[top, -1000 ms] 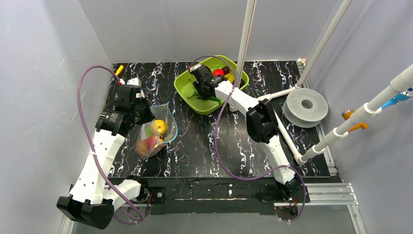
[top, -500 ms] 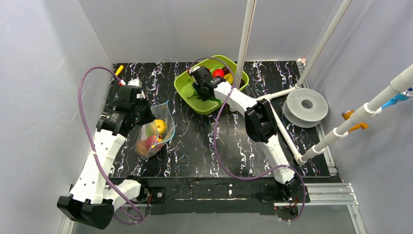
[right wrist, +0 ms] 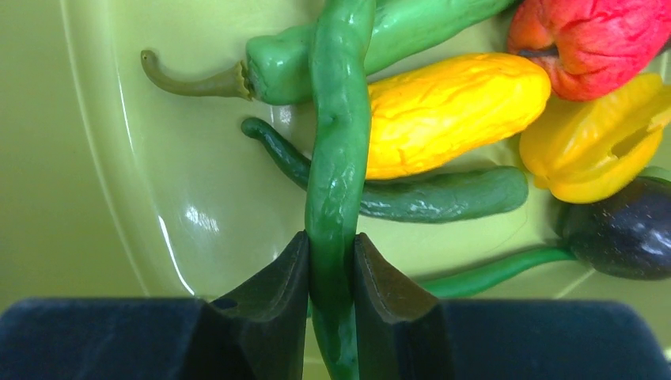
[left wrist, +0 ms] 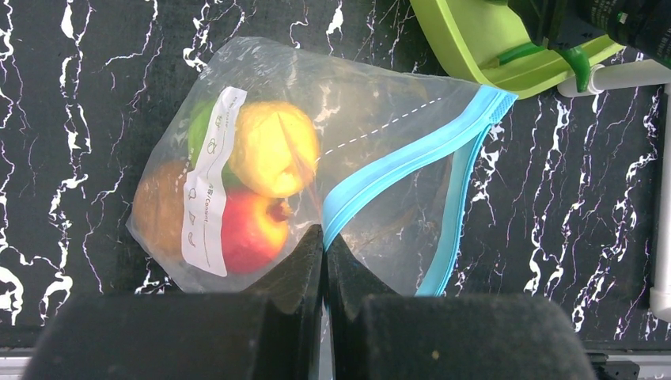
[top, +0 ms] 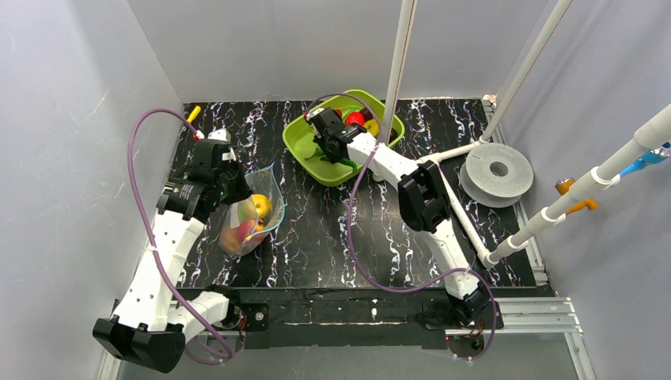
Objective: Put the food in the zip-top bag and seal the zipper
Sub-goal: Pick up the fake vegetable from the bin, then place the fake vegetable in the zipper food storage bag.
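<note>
Lime-green tray (top: 299, 147) sits at the back of the black marbled bench (top: 316, 237), w/ a gray spool (top: 498, 176) just off its right side.

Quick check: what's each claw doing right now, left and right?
Left claw: closed, pinching the zip-top bag at its zipper.
Right claw: closed on a long green bean in the lime-green tray.

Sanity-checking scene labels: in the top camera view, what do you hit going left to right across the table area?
bag → green tray → grey spool. The grippers overlap the bag and the tray, so they are left out.
</note>
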